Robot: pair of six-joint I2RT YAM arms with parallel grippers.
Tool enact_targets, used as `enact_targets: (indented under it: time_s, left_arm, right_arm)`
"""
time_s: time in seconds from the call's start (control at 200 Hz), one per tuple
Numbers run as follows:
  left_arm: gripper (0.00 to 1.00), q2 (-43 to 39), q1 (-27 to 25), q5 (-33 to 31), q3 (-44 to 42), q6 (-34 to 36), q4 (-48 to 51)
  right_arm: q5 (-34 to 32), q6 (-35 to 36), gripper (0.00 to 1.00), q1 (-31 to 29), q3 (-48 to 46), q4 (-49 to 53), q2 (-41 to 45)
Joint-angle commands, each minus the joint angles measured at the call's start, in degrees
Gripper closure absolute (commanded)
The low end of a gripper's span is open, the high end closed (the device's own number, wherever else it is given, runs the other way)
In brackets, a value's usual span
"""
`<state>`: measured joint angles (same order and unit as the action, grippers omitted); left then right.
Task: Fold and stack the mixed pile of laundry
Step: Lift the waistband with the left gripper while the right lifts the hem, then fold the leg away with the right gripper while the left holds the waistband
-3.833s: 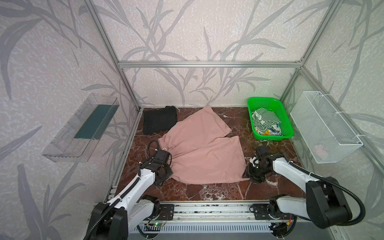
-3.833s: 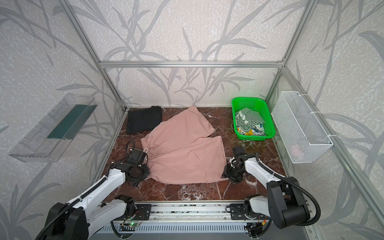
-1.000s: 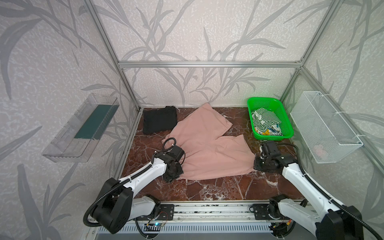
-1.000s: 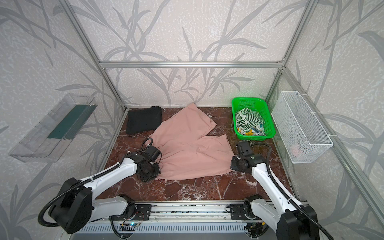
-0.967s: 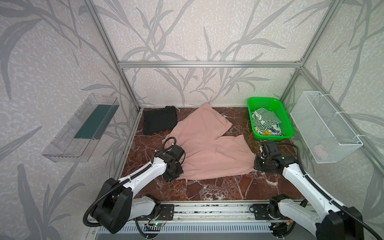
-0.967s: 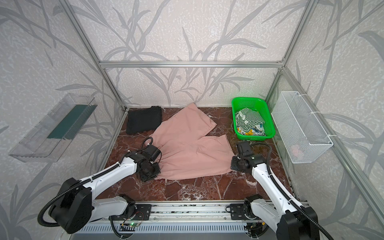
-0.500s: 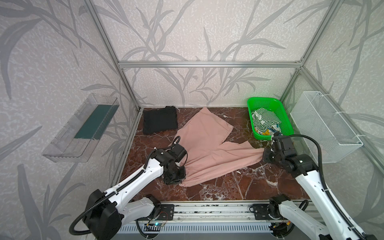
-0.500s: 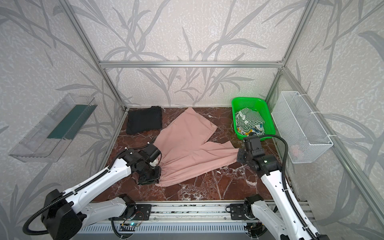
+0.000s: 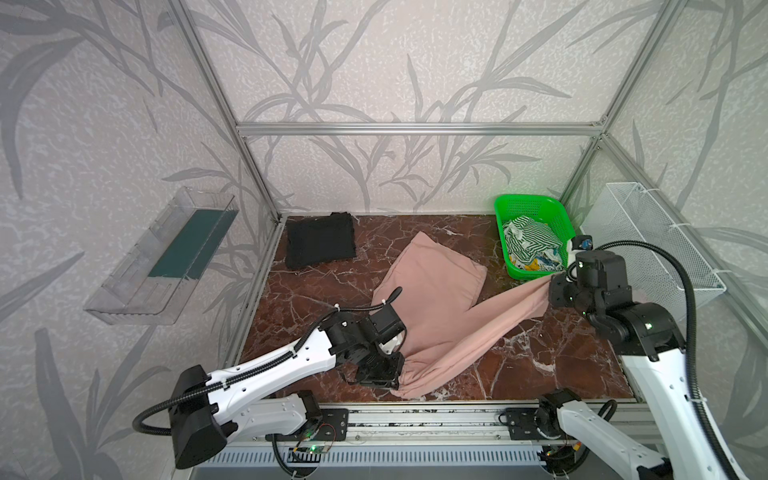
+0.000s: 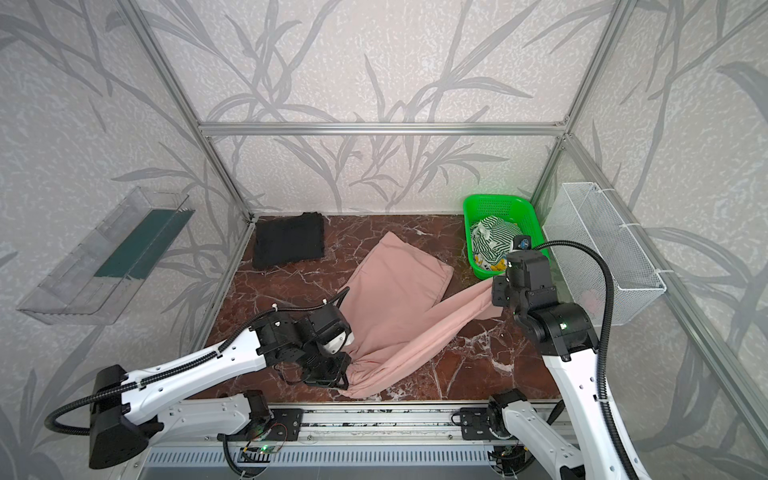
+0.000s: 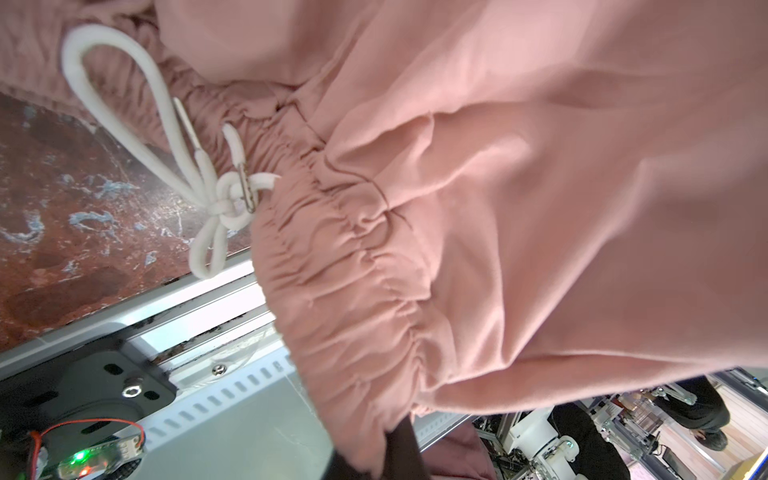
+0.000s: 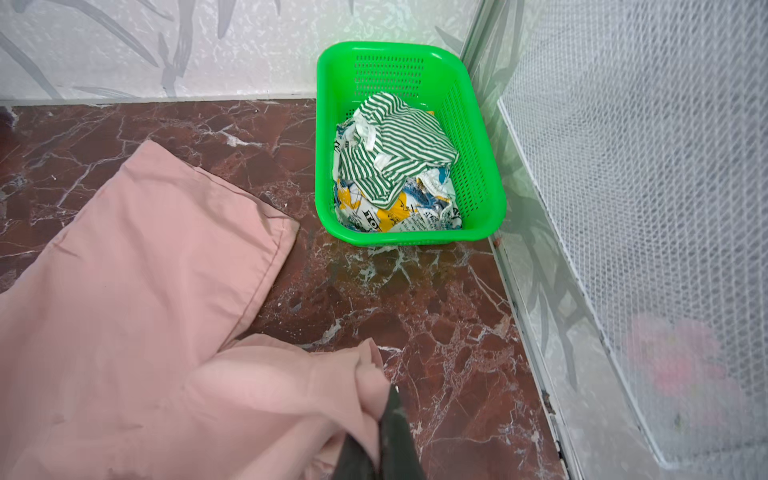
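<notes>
Across the marble floor (image 9: pixel 540 353), strung up at both ends: dusty-pink drawstring shorts (image 9: pixel 436 299), waistband pinched in left gripper (image 9: pixel 392 376), leg hem pinched in right gripper (image 9: pixel 552 286). Just behind that one, green basket (image 9: pixel 528 199) holding striped cloth (image 9: pixel 528 239); wire basket (image 9: pixel 648 241) alongside; black T-shirt (image 9: pixel 320 240) back left.

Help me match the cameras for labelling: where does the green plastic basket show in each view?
Top view: green plastic basket in the far right corner.
Top view: basket in the same far right corner.
Left wrist: not in it.
Right wrist: basket in view, beside the white wire mesh basket.
Shared landmark: the dusty-pink shorts, seen in all four views.
</notes>
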<state>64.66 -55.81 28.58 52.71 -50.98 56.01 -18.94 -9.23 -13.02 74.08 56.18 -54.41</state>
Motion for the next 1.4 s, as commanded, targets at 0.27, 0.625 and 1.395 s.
enact_targets:
  time_s: [0.27, 0.625, 1.395]
  left_arm:
    - [1.0, -10.47, 9.52, -7.63, -11.05, -11.66, -11.46]
    - [1.0, -13.57, 16.63, -8.98, -21.0, -17.67, -22.95]
    - [0.98, -17.49, 27.57, -20.55, -19.37, -21.47, -27.09]
  right_arm:
    - [8.48, 5.32, 1.0, -9.94, 11.61, -16.15, -24.77]
    - [13.73, 4.1, 1.0, -11.76, 25.15, -24.29, -52.43]
    - [18.63, 1.76, 0.9, -12.48, 76.71, -19.88, -96.7]
